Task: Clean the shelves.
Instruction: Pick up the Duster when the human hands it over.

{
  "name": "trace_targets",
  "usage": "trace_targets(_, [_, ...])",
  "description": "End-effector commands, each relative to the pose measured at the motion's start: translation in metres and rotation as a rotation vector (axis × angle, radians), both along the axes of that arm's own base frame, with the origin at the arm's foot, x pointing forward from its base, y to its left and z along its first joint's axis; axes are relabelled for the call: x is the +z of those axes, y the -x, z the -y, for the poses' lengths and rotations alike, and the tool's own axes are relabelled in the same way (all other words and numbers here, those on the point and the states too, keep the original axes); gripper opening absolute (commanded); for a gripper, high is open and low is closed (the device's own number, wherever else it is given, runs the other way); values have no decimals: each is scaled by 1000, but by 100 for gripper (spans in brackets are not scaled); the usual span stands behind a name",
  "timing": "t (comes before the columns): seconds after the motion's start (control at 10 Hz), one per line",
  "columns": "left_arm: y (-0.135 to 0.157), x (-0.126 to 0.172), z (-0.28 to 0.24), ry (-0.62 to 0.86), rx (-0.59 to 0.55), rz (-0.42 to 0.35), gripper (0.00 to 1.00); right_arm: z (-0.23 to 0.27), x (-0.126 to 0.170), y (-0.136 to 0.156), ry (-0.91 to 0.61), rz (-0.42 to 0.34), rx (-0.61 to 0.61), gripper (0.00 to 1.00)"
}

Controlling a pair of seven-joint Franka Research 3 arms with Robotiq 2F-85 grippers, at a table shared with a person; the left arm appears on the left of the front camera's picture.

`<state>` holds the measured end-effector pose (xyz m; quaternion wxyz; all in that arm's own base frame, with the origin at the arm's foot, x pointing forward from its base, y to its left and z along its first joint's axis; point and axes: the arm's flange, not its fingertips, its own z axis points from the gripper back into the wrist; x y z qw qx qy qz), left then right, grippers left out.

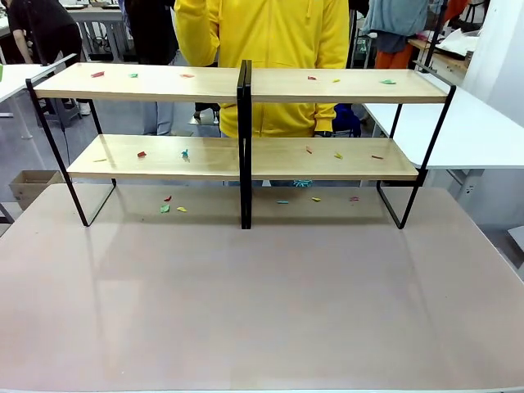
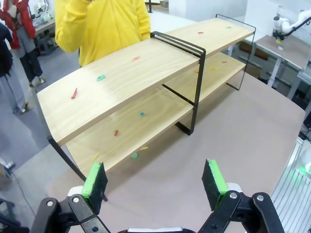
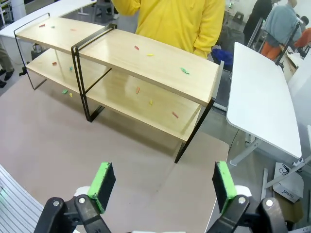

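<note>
- The shelves [image 1: 164, 82] stand along the table's [image 1: 262, 311] far edge, strewn with coloured scraps [image 1: 141, 154].
- The rack looks rigid and stable; the scraps look flimsy, likelier swept than pinched.
- Left tool [image 2: 154, 180] and right tool [image 3: 165, 187] gape wide, empty.

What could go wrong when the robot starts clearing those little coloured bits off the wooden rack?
1. The scraps are tiny and flat, so the open left tool may fail to pinch them, or push them off an edge.
2. Reaching into the lower tier of the shelves, an arm could bump the black centre post.
3. The person stands close behind.
</note>
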<state>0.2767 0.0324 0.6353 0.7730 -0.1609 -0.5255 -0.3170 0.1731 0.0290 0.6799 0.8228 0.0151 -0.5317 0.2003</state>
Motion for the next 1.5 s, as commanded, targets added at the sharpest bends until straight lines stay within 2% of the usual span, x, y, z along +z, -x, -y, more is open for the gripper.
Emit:
trace_targets(0.0, [0, 0, 1, 4, -6, 2, 100, 0, 0, 0, 1, 0, 0, 100])
trace_targets(1.4, [0, 0, 1, 4, -6, 2, 100, 0, 0, 0, 1, 0, 0, 100])
